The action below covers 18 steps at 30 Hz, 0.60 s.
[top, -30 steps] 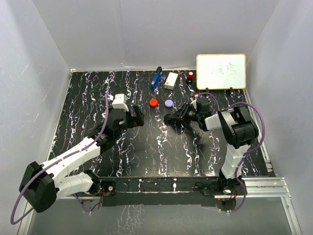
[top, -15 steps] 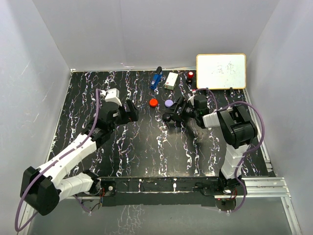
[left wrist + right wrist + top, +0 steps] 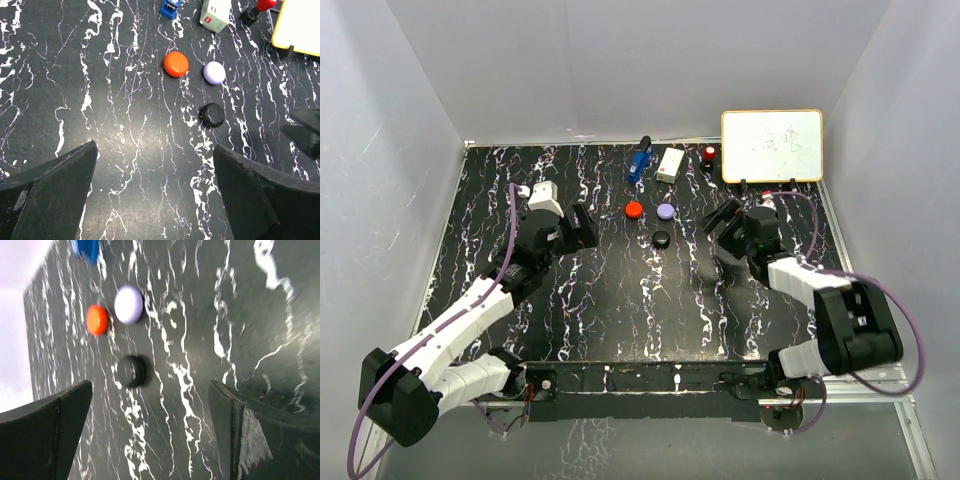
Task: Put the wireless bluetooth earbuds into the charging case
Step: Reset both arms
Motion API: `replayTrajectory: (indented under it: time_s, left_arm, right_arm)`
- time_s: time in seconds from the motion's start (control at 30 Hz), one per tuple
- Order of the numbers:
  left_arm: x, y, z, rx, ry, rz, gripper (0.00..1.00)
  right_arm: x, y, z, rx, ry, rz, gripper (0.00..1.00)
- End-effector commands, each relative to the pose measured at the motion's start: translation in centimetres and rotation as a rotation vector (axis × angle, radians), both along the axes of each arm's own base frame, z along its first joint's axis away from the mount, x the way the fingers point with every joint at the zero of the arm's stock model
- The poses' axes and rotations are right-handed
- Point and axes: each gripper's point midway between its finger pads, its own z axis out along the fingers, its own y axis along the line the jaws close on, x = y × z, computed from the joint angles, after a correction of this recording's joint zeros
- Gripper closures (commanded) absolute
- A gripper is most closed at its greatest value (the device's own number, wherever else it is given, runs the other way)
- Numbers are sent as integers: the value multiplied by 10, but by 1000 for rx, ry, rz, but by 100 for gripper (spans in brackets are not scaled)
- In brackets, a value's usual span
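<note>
We see three round cases in a small bunch in the middle of the table (image 3: 620, 300). The red case (image 3: 634, 210) and the purple case (image 3: 666, 211) sit side by side. The black case (image 3: 662, 238) sits a little nearer to the arms, apart from both. We think they are put there so that either arm can get to them.

We cannot see any buds. None lie loose on the table in any view. All three cases look shut, so the buds may be inside them, but we cannot tell.

The blue tool (image 3: 639, 160), the white box (image 3: 670, 164) and the board (image 3: 772, 146) stand at the far edge, out of the way.

The left gripper (image 3: 582, 228) hangs over the table to the left of the cases and looks toward them. Its jaws are spread wide, and there is only bare table between them. It holds nothing and touches nothing.

The right gripper (image 3: 722, 232) is on the other side, to the right of the black case and apart from it. Its jaws are spread wide too, with nothing in them. From its own camera we see all three cases out in front of the jaws.

So the black case lies free between the two arms, and the right gripper is drawing back from it after working at it.
</note>
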Motion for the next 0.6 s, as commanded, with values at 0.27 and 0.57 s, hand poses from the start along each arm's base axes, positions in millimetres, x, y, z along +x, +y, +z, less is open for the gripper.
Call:
replayTrajectory:
  time_s: [0.27, 0.57]
  left_arm:
    - [-1, 23, 0, 45, -8, 101, 2]
    - [-4, 42, -3, 35, -28, 201, 2]
  right_arm:
    - [-9, -124, 49, -277, -78, -628, 2]
    - [-15, -130, 49, -270, -71, -673, 2]
